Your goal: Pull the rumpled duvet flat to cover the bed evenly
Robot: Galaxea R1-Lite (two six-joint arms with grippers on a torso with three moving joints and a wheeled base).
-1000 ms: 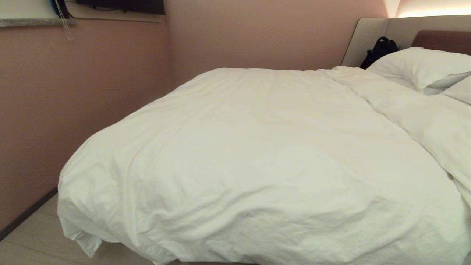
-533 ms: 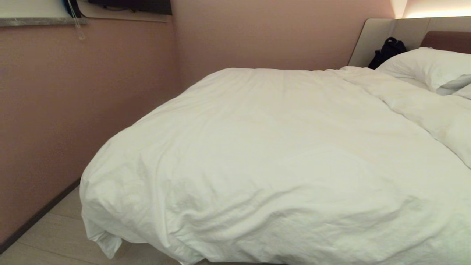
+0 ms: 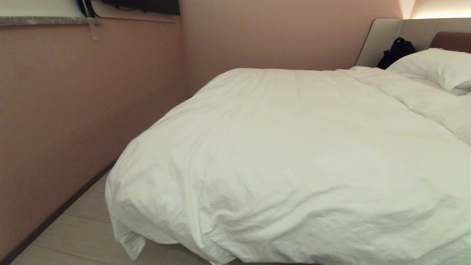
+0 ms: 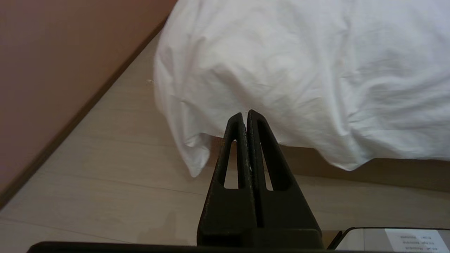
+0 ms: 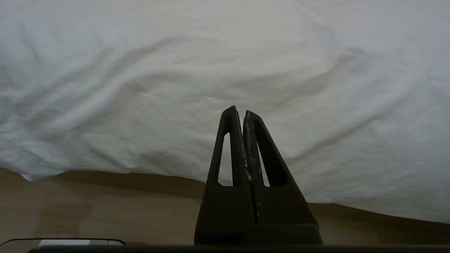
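Observation:
The puffy white duvet (image 3: 287, 154) lies spread over the bed and hangs over its foot end, with a loose corner (image 3: 130, 248) drooping toward the floor. The duvet's far edge is bunched in a ridge (image 3: 423, 99) below the pillow. In the left wrist view my left gripper (image 4: 245, 114) is shut and empty, held short of the duvet's (image 4: 299, 70) hanging corner. My right gripper (image 5: 239, 111) is also shut and empty, facing the duvet's (image 5: 225, 70) draped front. The bed's brown base (image 4: 386, 172) shows under the hem. Neither arm appears in the head view.
A pink wall (image 3: 73, 110) runs close along the bed's left side, leaving a narrow strip of pale wood floor (image 3: 73, 228). A white pillow (image 3: 434, 68) and a black bag (image 3: 397, 51) sit by the padded headboard (image 3: 390, 36).
The whole head view has shifted: the bed and wall now sit further right in the picture, so the camera has turned or driven leftward. The duvet itself has not moved.

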